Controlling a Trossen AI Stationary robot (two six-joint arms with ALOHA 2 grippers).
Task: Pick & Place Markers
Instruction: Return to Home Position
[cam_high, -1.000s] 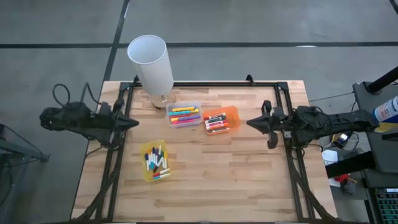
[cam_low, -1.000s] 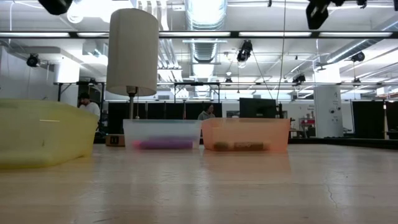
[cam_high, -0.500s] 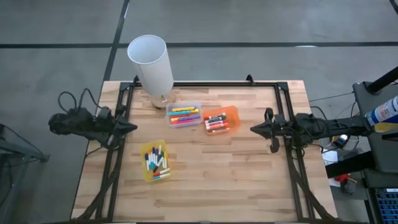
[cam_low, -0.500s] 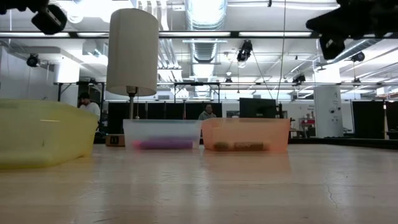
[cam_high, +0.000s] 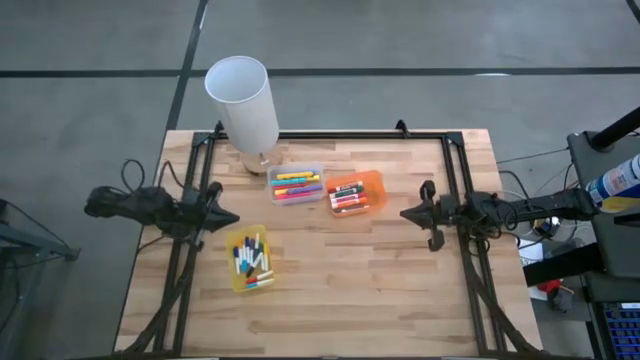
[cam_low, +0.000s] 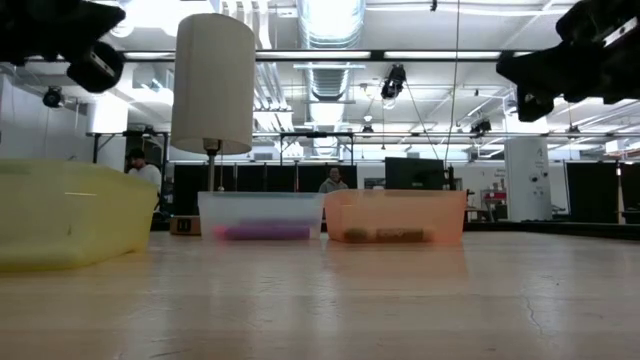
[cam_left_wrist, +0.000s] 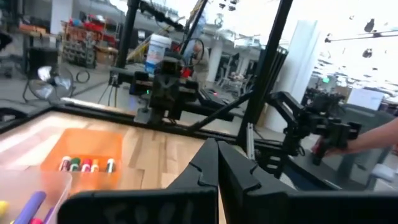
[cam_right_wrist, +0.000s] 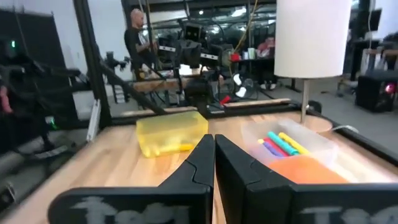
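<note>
Tabletop (cam_high: 380, 290) carries a lamp (cam_high: 243, 100) at the far edge and three trays mid-board. Left tool (cam_high: 232, 216) hangs raised by the left frame rail, near the yellow tray (cam_high: 236, 284). Right tool (cam_high: 405, 213) hangs by the right rail, well apart from the orange tray (cam_high: 376, 190). Wrist views show both w/ fingers pressed together, nothing held. Markers (cam_high: 250, 258) all lie inside trays (yellow, orange, clear tray (cam_high: 271, 178)), none loose on the wood. Sorting looks about to start, both arms coming down. To do it well, IMO: bring each arm in from its own side, hold height above tray rims (esp. left, by the yellow one), fingers open before any grasp, no swing toward the lamp.
</note>
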